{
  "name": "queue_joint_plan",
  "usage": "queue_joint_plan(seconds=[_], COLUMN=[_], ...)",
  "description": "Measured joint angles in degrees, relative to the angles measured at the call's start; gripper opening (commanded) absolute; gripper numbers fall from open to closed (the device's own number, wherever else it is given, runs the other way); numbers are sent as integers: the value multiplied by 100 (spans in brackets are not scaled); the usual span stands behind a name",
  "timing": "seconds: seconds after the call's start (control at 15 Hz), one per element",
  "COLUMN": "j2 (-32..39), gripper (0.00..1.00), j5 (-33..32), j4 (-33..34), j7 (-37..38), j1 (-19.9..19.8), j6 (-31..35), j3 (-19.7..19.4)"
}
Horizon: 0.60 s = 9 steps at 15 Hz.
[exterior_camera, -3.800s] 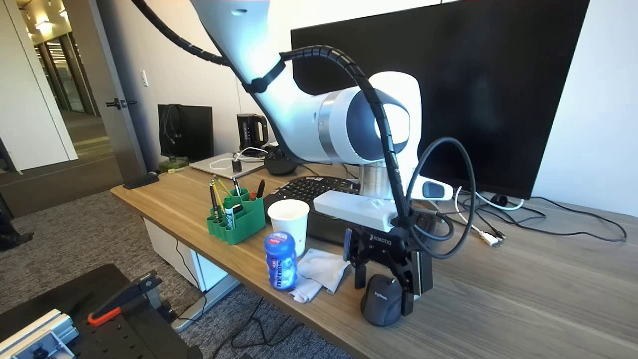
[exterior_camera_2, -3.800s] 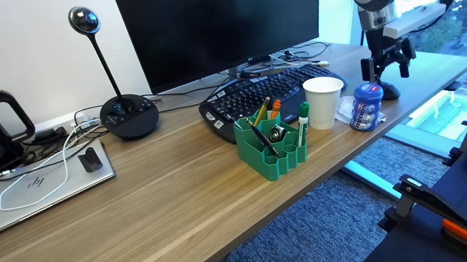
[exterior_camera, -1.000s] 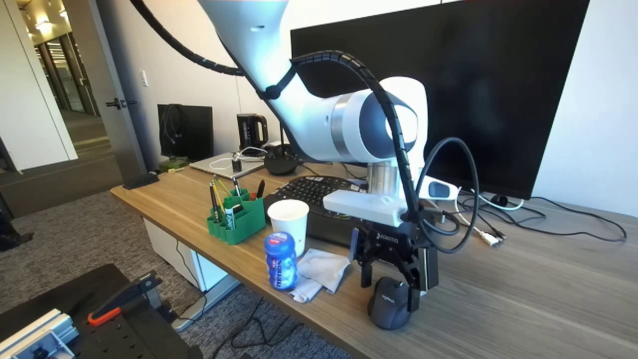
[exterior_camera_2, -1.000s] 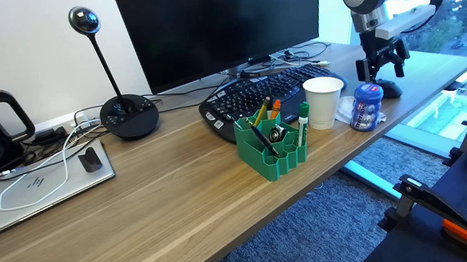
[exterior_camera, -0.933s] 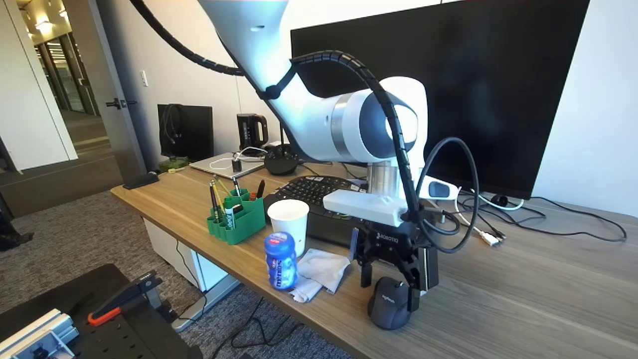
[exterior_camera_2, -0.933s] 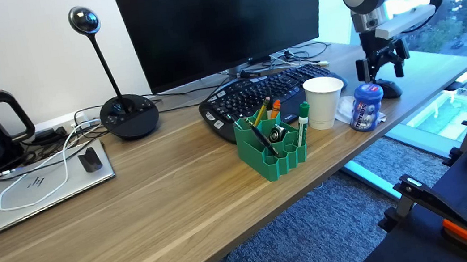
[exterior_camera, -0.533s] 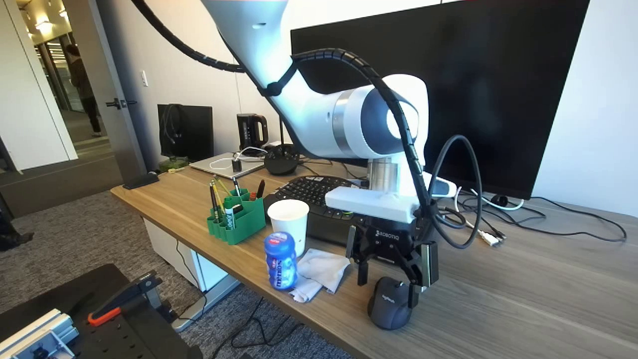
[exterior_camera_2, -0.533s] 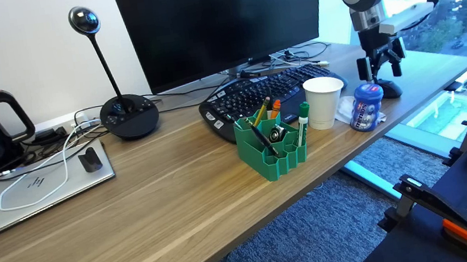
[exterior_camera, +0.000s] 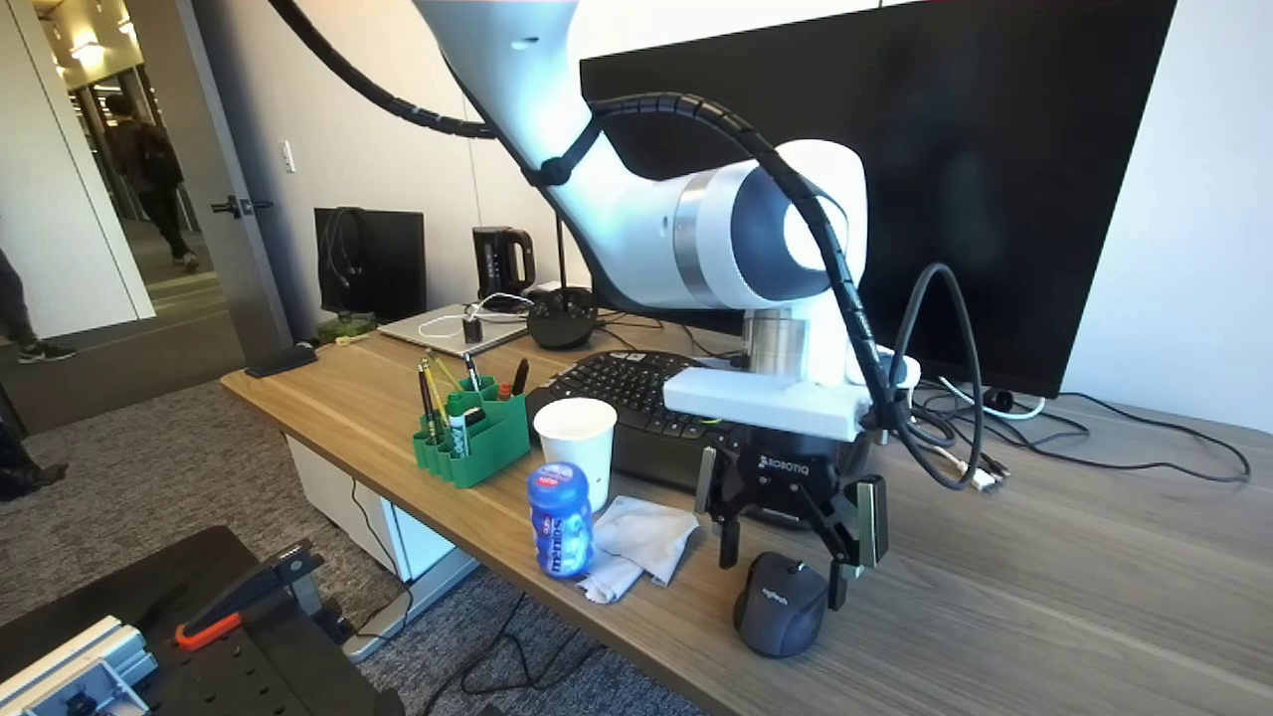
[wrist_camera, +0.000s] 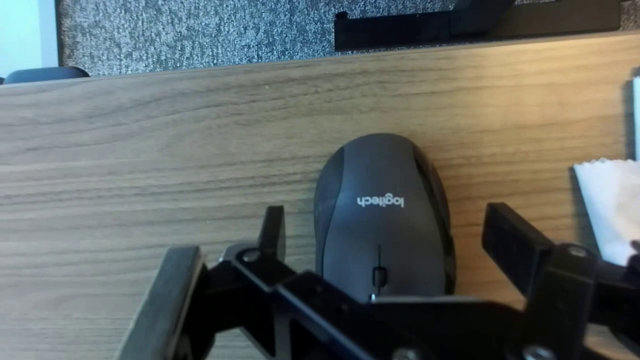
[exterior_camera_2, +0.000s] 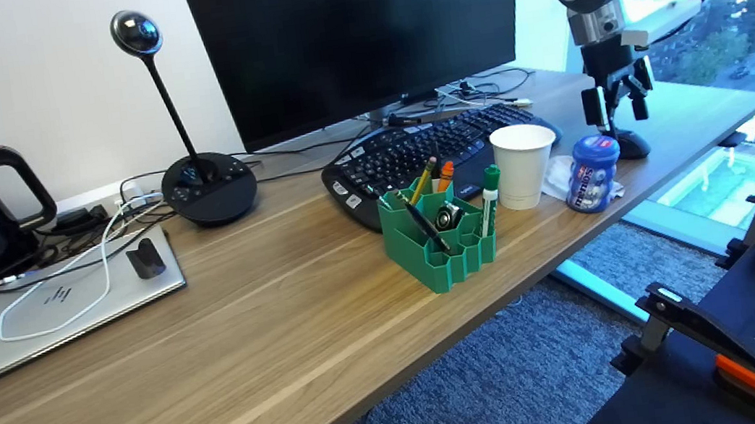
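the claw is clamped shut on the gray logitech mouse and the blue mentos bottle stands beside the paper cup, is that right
Not quite: the claw is open, not clamped on the gray Logitech mouse. The wrist view shows its fingers apart, with desk visible between each and the mouse. The blue Mentos bottle does stand beside the paper cup.

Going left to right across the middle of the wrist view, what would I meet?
One of the fingers, a dark computer mouse, the other finger, then a white cloth cut off by the picture's edge.
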Motion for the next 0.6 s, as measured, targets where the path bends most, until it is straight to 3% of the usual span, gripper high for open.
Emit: queue_joint_plan(seconds=[0.6], j2=[2], gripper=[100], j5=[10], j4=[29], j7=[1], j1=[-52], j6=[5], j3=[2])
